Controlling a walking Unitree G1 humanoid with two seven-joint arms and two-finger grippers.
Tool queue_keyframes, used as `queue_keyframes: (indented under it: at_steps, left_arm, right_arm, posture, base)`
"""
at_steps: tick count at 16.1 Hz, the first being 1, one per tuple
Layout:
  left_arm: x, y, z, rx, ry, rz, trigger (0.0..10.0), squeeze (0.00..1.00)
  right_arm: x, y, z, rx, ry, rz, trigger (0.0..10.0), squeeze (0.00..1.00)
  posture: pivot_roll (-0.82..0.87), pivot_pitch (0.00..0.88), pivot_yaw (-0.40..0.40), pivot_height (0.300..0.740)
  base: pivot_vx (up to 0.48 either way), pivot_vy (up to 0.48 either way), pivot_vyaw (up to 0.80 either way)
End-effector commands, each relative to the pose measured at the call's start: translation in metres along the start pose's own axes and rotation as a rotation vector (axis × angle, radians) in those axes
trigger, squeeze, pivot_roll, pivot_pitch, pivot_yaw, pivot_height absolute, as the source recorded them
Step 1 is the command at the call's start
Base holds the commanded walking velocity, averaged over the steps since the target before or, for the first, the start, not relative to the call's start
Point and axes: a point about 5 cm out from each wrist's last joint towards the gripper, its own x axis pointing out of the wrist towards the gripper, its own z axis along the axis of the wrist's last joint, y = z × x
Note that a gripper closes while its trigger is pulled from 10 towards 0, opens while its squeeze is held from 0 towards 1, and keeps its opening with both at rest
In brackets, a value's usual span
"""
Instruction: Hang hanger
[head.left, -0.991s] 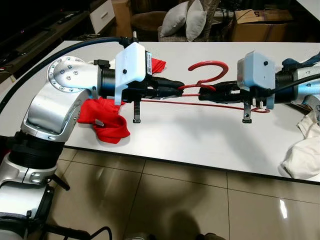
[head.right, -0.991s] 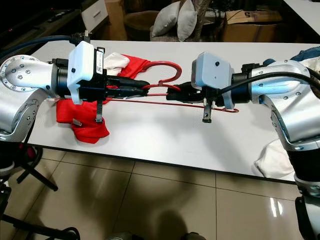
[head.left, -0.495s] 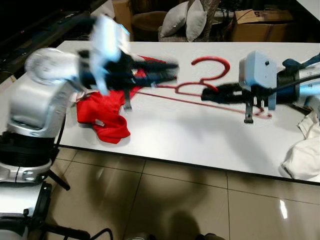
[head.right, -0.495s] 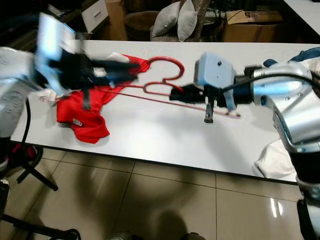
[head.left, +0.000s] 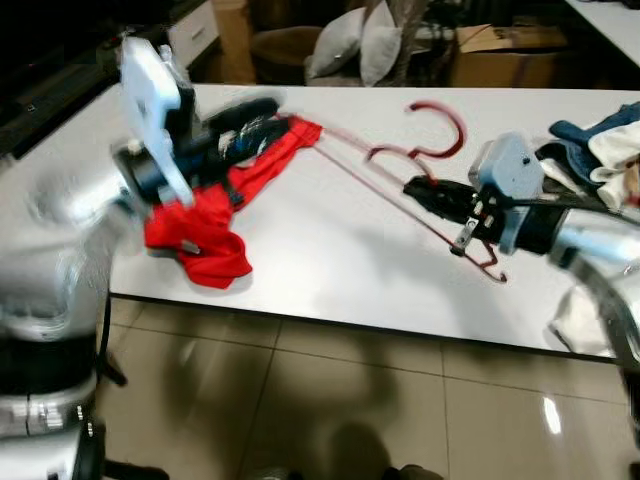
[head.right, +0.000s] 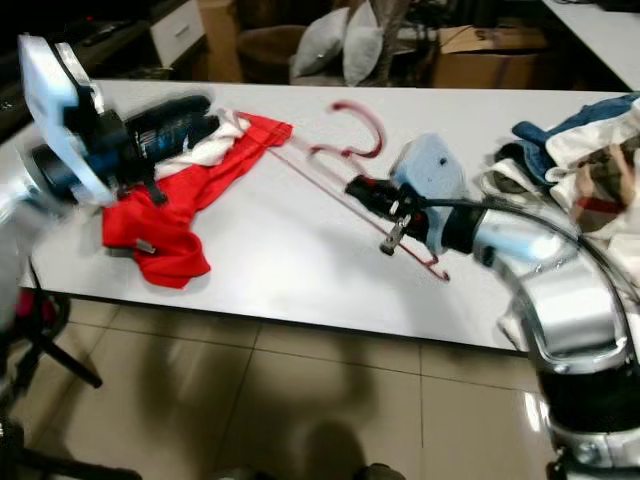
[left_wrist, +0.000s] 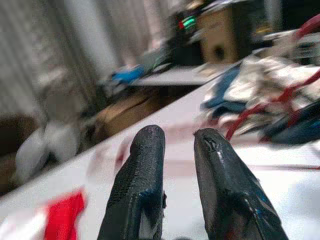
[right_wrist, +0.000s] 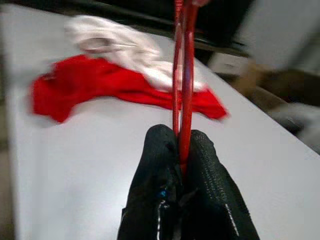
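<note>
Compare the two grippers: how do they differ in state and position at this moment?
The right gripper is shut on the red hanger; the left gripper holds nothing, its fingers slightly apart. The right gripper sits over the table's middle; the left is raised over the red garment. Both have black fingers.

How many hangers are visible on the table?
1: a red wire hanger at the middle of the white table, held by the right pincer. Others may be hidden under the clothes pile.
</note>
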Motion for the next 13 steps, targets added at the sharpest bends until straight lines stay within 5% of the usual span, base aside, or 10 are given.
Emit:
queue_keyframes:
  at_steps: [1,3,4,6,10,13]
  left_arm:
    - [-0.006,-0.007,-0.009,-0.003,0.034,0.106,10.0,0.0]
    - [-0.005,-0.037,-0.018,-0.093,0.025,0.081,10.0,0.0]
    - [0.002,-0.063,-0.019,-0.162,-0.039,-0.071,10.0,0.0]
    - [0.012,-0.083,-0.03,-0.119,0.005,-0.193,10.0,0.0]
    - [0.044,-0.113,-0.035,-0.106,-0.009,-0.366,10.0,0.0]
    - [0.065,-0.121,-0.03,-0.172,-0.112,-0.389,10.0,0.0]
  right_arm:
    - [-0.003,-0.001,0.002,0.047,-0.033,-0.116,0.0,0.0]
    - [0.001,-0.001,0.009,0.14,-0.11,-0.2,0.0,0.0]
    - [0.005,-0.007,0.021,0.208,-0.19,-0.233,0.0,0.0]
    - [0.009,-0.012,0.031,0.266,-0.249,-0.231,0.0,0.0]
    - [0.024,-0.017,0.055,0.423,-0.363,-0.189,0.0,0.0]
    - [0.033,-0.01,0.066,0.433,-0.385,-0.122,0.0,0.0]
  posture:
    - [-0.11,0.052,0.066,0.74]
    - [-0.12,0.051,0.071,0.74]
    - [-0.13,0.049,0.075,0.74]
    - [-0.14,0.045,0.082,0.74]
    - [-0.15,0.042,0.084,0.74]
    - [-0.16,0.04,0.099,0.74]
  base:
    - [0.0,0.0,0.0]
    - [0.0,0.0,0.0]
    - [0.0,0.0,0.0]
    - [0.0,0.0,0.0]
    - [0.0,0.0,0.0]
    - [0.0,0.0,0.0]
